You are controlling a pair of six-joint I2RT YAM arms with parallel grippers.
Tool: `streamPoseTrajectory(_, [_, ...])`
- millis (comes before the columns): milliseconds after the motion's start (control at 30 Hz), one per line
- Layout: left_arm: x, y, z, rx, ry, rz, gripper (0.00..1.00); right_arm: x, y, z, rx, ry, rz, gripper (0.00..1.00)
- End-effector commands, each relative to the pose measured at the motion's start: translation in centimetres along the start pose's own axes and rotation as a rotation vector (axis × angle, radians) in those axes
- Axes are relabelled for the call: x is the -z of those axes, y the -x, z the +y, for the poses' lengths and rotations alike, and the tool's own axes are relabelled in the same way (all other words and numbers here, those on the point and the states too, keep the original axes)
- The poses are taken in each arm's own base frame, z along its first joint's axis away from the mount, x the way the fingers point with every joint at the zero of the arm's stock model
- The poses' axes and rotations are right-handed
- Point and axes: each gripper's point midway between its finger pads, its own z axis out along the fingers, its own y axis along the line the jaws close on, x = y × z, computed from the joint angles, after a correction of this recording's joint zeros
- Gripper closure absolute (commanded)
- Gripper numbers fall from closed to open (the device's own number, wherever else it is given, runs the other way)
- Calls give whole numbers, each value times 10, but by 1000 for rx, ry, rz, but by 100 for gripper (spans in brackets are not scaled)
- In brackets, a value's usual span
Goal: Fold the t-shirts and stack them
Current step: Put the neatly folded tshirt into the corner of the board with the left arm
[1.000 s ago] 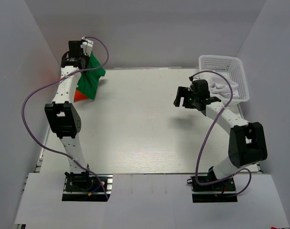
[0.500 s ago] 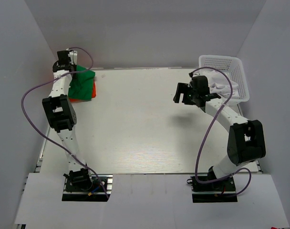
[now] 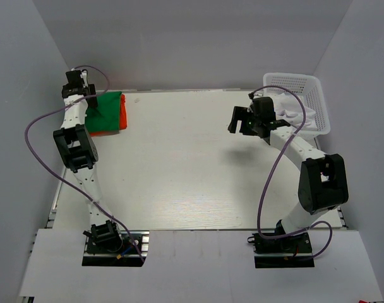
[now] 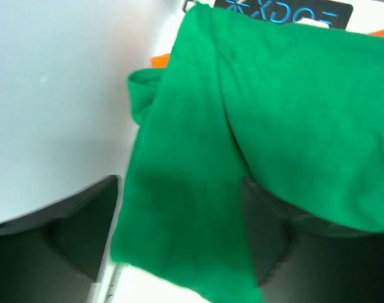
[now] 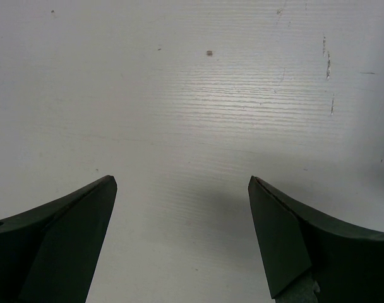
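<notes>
The left arm reaches to the table's (image 3: 192,164) far left corner, with the left gripper (image 3: 80,91) over the far edge of the green shirt (image 3: 107,107). In the left wrist view its 2 fingers (image 4: 78,233) stand wide apart, and a fold of green cloth runs between them, unpinched. The green shirt lies folded on top of the orange shirt (image 3: 122,117). Of the orange one only a strip along the right side and the near edge shows, so the 2 make 1 stack at the far left.

The middle of the table is bare white board.

The right gripper (image 3: 239,123) hangs above the table, right of centre. Its fingers (image 5: 59,240) are spread wide with nothing between them but the tabletop. Just beyond it, at the far right corner, stands a white basket (image 3: 293,77) with white cloth (image 3: 296,113) inside.
</notes>
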Motion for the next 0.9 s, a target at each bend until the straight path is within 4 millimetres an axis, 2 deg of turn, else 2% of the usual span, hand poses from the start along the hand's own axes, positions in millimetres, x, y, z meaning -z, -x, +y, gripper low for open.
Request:
streamPoseTrajectory(0, [21,29,22,84,81,-54,9,5,20,10,18,31,-41,9])
streamPoseTrajectory(100, [37,37,24,110,71,-63,0,6,21,18,25,72,-44,9])
streamPoseTrajectory(133, [55,53,12,107,13,-104,0,6,21,22,23,96,-43,9])
streamPoseTrajectory(200, [74,64,3,80,-39,-151,0,7,19,28,21,129,-37,9])
streamPoseTrajectory(233, [75,61,-12,76,-121,-175,0,6,16,28,21,134,-35,9])
streamPoseTrajectory(267, [100,78,-18,75,-167,-237,0,6,15,27,18,133,-37,9])
streamPoseTrajectory(300, [102,69,-34,65,-250,-233,0,7,16,28,18,140,-41,9])
streamPoseTrajectory(333, [107,71,-39,62,-286,-250,0,7,12,28,23,140,-35,9])
streamPoseTrajectory(433, [114,71,-72,10,-380,-247,0,8,7,24,21,133,-28,9])
streamPoseTrajectory(467, [114,71,-72,0,-382,-227,0,8,7,24,22,134,-28,9])
streamPoseTrajectory(533, [111,60,-102,-4,-464,-174,0,11,5,22,23,129,-30,9])
streamPoseTrajectory(567, [116,58,-107,14,-493,-155,0,10,2,23,23,135,-31,9])
streamPoseTrajectory(600, [123,55,-125,48,-571,-139,0,11,1,23,23,135,-35,9])
streamPoseTrajectory(633, [141,59,-136,62,-619,-146,0,18,10,27,26,152,-75,9])
streamPoseTrajectory(667, [145,49,-148,83,-654,-144,0,17,0,24,15,150,-69,9])
streamPoseTrajectory(700, [158,49,-162,95,-706,-162,0,17,3,26,13,160,-94,9])
streamPoseTrajectory(733, [179,48,-185,123,-749,-172,0,22,2,29,10,174,-102,9])
streamPoseTrajectory(767, [202,44,-191,122,-747,-221,0,23,-5,27,-2,182,-111,9])
streamPoseTrajectory(800, [218,41,-201,115,-751,-243,0,28,-2,30,-3,195,-135,9])
streamPoseTrajectory(833, [235,36,-212,147,-757,-248,0,27,-16,29,-13,206,-108,9])
streamPoseTrajectory(867, [269,19,-234,128,-821,-281,0,35,-17,29,-17,216,-130,9])
